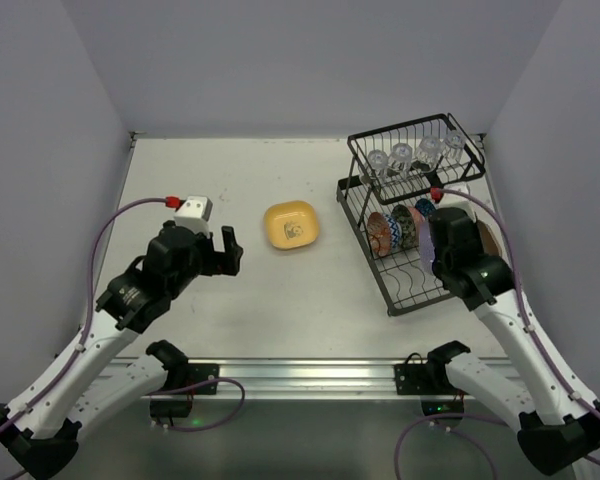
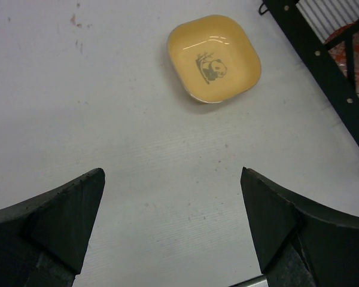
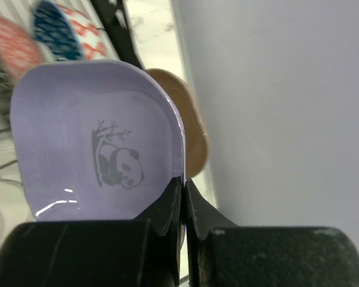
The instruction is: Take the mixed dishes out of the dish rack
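Note:
The black wire dish rack [image 1: 395, 285] stands at the right. Several clear glass cups [image 1: 403, 155] sit in its upper basket, and patterned bowls [image 1: 382, 232] stand on edge in the lower tray. My right gripper [image 3: 183, 182] is shut on the rim of the lavender plate [image 3: 90, 137], which it is lifting out of the tray, with the tan-brown plate [image 3: 188, 131] just behind it. A yellow plate [image 1: 291, 225] with a panda print lies flat on the table. My left gripper [image 1: 230, 250] hovers to its left, open and holding nothing; in the left wrist view the yellow plate [image 2: 213, 57] lies beyond its fingertips.
The grey right wall [image 3: 275, 89] stands close behind the rack. A pink-red bowl [image 3: 9, 48] and a blue bowl [image 3: 60, 30] stand left of the lavender plate. The rack's black frame [image 2: 323, 66] borders the table right of the yellow plate.

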Robot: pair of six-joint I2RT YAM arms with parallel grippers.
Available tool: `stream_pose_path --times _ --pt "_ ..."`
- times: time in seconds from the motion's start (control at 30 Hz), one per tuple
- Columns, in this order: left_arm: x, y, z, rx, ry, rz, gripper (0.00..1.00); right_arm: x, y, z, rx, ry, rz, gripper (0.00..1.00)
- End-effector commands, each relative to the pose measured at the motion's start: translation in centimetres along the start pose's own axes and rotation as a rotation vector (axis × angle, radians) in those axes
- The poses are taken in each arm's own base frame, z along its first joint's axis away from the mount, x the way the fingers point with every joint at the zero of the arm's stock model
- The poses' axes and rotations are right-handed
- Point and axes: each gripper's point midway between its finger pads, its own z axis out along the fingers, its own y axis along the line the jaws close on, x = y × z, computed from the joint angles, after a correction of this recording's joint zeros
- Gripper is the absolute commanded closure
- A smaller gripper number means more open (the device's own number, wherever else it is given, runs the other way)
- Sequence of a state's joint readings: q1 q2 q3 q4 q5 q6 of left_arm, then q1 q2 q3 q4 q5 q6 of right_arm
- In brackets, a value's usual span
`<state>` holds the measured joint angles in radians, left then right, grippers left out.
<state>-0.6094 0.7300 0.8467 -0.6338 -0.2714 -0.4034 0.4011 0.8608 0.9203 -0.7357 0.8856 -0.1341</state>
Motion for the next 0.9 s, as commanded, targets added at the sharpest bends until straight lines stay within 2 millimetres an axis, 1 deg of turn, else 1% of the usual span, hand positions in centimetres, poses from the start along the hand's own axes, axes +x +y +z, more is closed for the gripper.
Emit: stream_pose_path --times 0.0,0.03,0.07,0.1,0.13,0.17,0.2,0.23,0.27,0.3,0.33,0.37,0.4,0.43,0.47,0.5,0.53,0.57,0.6,0.63,0.67,0.73,0.77,0.8,0.83,0.87 --pt "-4.5 -3.9 -2.5 0.185 -0.083 -0.069 0.0 -2.0 0.7 -3.4 -0.195 -0.025 0.281 1.0" --pt "-4.8 -5.6 -3.2 0.275 -0.072 -0.083 0.0 -1.8 0.8 -4.3 -0.227 -0.013 0.367 1.0" --pt "-5.1 -6.4 -3.4 0.313 -0.07 -0.098 0.0 -2.0 0.9 -5.0 -0.252 -0.014 0.41 1.0" --pt "-6.1 -7.5 -3.9 0.364 -0.084 -0.133 0.0 -2.3 1.1 -5.8 -0.289 -0.021 0.456 1.0" --pt "-6.2 -8.6 -4.2 0.422 -0.079 -0.145 0.0 -2.5 1.9 -6.7 -0.356 -0.019 0.513 1.0" --pt "-6.3 -9.3 -4.0 0.448 -0.069 -0.157 0.0 -2.5 2.5 -7.1 -0.392 -0.021 0.523 1.0" --pt "-6.9 -10.1 -3.9 0.478 -0.076 -0.188 0.0 -2.4 3.4 -7.7 -0.433 -0.02 0.523 1.0" --pt "-7.1 -10.9 -3.9 0.503 -0.071 -0.199 0.0 -2.4 3.9 -7.9 -0.453 -0.014 0.559 1.0" --pt "-6.5 -12.4 -3.5 0.538 -0.03 -0.193 0.0 -1.9 4.7 -8.0 -0.474 -0.01 0.568 1.0" --pt "-6.7 -13.4 -3.5 0.558 -0.027 -0.206 0.0 -1.9 5.7 -8.4 -0.515 -0.015 0.575 1.0" --pt "-7.1 -13.8 -3.2 0.527 -0.051 -0.21 0.0 -2.2 6.4 -8.5 -0.542 -0.024 0.603 1.0" --pt "-5.9 -16.2 -3.6 0.563 -0.019 -0.178 0.0 -1.5 7.1 -8.6 -0.566 -0.013 0.619 1.0" --pt "-5.8 -16.7 -3.3 0.536 -0.024 -0.174 0.0 -1.4 7.5 -8.7 -0.586 -0.011 0.641 1.0" --pt "-5.2 -18.0 -2.9 0.513 -0.015 -0.154 0.0 -1.5 7.9 -8.8 -0.6 -0.017 0.67 1.0" --pt "-5.0 -18.5 -2.7 0.505 -0.006 -0.15 0.0 -1.1 8.4 -8.8 -0.613 -0.009 0.697 1.0" --pt "-4.6 -18.8 -2.3 0.491 0.007 -0.152 0.0 -1.2 9.0 -9.1 -0.642 -0.004 0.732 1.0" --pt "-4.1 -19.4 -1.4 0.466 0.021 -0.143 0.0 -2.0 9.5 -9.3 -0.676 -0.021 0.775 1.0" --pt "-3.9 -19.7 -1.0 0.458 0.03 -0.143 0.0 -1.5 11.2 -9.6 -0.732 0.003 0.774 1.0" --pt "-3.7 -20.0 -0.5 0.455 0.04 -0.141 0.0 -1.8 11.9 -9.9 -0.768 0.007 0.801 1.0" --pt "-3.0 -20.5 0.4 0.445 0.064 -0.131 0.0 -2.7 12.6 -10.2 -0.804 -0.012 0.834 1.0" --pt "-3.3 -20.9 0.5 0.448 0.062 -0.134 0.0 -2.3 13.9 -10.5 -0.834 0.0 0.819 1.0" --pt "-3.1 -21.5 1.5 0.434 0.073 -0.125 0.0 -2.9 14.9 -10.4 -0.837 -0.003 0.837 1.0" --pt "-3.6 -22.0 1.4 0.444 0.065 -0.124 0.02 -3.0 15.5 -10.8 -0.849 -0.002 0.826 1.0" --pt "-3.7 -22.3 1.5 0.452 0.063 -0.116 0.04 -3.1 16.1 -10.6 -0.842 0.007 0.809 1.0" --pt "-3.6 -22.5 1.8 0.44 0.062 -0.103 0.06 -3.6 16.4 -10.9 -0.855 -0.005 0.805 1.0" --pt "-3.5 -22.2 2.0 0.418 0.059 -0.087 0.13 -4.0 16.8 -11.5 -0.878 -0.016 0.794 1.0"
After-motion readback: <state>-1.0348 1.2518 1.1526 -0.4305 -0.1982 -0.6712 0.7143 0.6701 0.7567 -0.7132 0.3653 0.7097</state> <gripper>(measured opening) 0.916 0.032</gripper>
